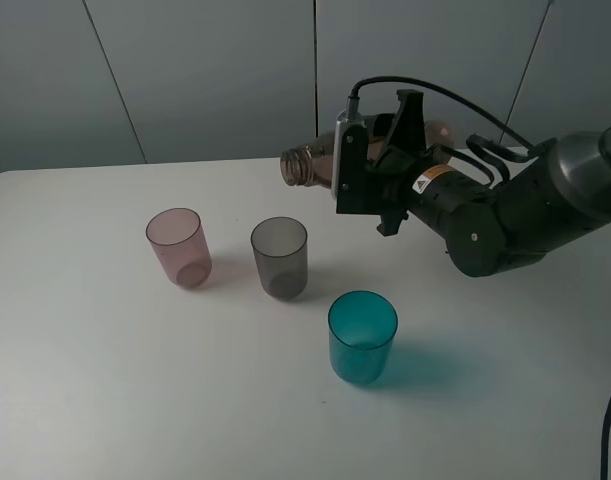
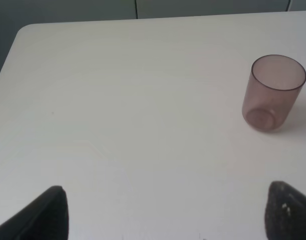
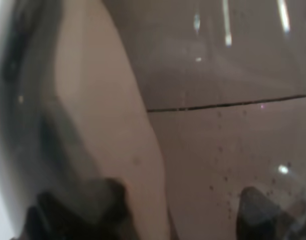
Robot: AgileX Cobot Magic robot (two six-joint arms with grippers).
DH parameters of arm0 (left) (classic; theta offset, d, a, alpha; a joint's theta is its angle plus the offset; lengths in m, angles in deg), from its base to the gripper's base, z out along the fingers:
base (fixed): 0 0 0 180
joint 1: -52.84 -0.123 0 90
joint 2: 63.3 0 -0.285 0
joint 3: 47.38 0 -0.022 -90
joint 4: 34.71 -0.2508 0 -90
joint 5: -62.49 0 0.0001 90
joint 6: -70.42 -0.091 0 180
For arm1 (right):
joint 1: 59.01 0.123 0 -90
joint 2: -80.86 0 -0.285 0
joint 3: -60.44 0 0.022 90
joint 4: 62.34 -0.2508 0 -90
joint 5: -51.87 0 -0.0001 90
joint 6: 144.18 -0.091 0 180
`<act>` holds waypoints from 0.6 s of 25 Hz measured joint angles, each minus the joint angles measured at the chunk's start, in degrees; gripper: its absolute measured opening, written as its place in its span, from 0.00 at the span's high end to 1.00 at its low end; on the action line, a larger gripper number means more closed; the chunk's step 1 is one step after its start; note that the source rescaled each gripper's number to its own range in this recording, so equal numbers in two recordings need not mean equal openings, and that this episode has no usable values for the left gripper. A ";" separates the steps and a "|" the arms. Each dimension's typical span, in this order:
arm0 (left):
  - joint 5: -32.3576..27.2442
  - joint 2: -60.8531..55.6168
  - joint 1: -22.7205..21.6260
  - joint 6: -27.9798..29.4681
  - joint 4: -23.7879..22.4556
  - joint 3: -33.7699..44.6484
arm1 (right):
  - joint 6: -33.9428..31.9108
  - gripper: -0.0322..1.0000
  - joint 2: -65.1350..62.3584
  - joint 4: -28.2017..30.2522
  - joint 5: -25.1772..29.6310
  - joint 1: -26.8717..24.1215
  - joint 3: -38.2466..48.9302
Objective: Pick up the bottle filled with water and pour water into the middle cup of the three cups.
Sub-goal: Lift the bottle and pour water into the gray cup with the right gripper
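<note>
My right gripper (image 1: 370,165) is shut on the smoky-brown bottle (image 1: 307,166), which lies almost level in the air, its open threaded neck pointing left. The neck hangs above and behind the smoky grey middle cup (image 1: 280,258). That cup stands upright between the pink cup (image 1: 178,247) and the teal-blue cup (image 1: 362,337). The bottle (image 3: 218,150) fills the right wrist view, with a dark fingertip (image 3: 255,212) at its edge. My left gripper (image 2: 165,215) is open over bare table, the pink cup (image 2: 274,93) well ahead of it. The left arm is outside the exterior high view.
The white table (image 1: 105,400) carries only the three cups. Its back edge meets a grey panelled wall (image 1: 205,70). The right arm's bulky body (image 1: 505,215) and black cable (image 1: 455,100) hang over the table's right rear.
</note>
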 joint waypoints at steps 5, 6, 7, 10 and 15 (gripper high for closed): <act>0.00 0.00 0.00 0.00 0.00 0.00 | 2.85 0.97 0.00 0.00 0.00 0.00 0.00; 0.00 0.00 0.00 0.00 0.00 0.00 | 3.17 0.97 0.00 0.00 0.00 0.00 0.00; 0.00 0.00 0.00 0.00 0.00 0.00 | 3.68 0.97 0.00 0.00 0.00 0.00 0.00; 0.00 0.00 0.00 0.00 0.00 0.00 | 5.59 0.97 0.00 0.00 0.00 0.00 0.00; 0.00 0.00 0.00 0.00 0.00 0.00 | 8.42 0.97 0.00 0.00 0.00 0.00 0.00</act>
